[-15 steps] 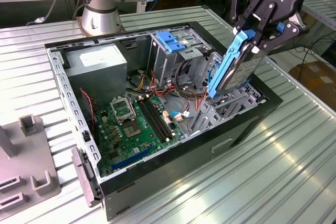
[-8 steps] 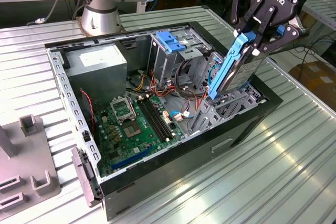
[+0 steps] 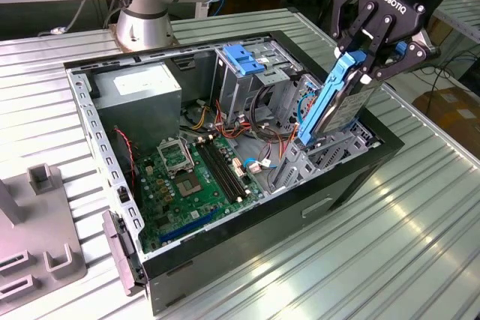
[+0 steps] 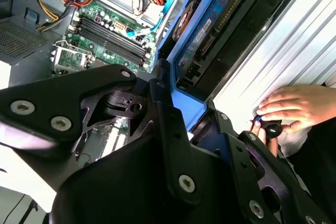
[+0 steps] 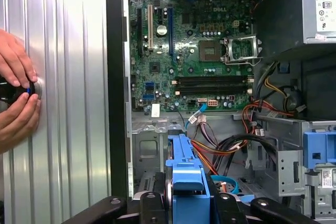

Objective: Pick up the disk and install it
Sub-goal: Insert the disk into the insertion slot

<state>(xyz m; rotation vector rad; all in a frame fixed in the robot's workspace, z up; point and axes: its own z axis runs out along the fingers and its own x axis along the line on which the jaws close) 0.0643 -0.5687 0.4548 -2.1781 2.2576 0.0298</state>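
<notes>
About upright, the clamped disk (image 3: 341,106) hangs beside the case rim (image 3: 390,142).

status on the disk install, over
gripper shut on the disk. disk about upright, lower end down inside the open case. loose cables beside it; a person's hands on the table outside the case.

We count one disk (image 3: 341,106) held in the tool (image 3: 365,61), one open computer case (image 3: 105,157) below it, one motherboard (image 3: 195,177), one power supply box (image 3: 139,99), one blue-handled drive cage (image 3: 244,61), two hands (image 5: 14,62).
</notes>
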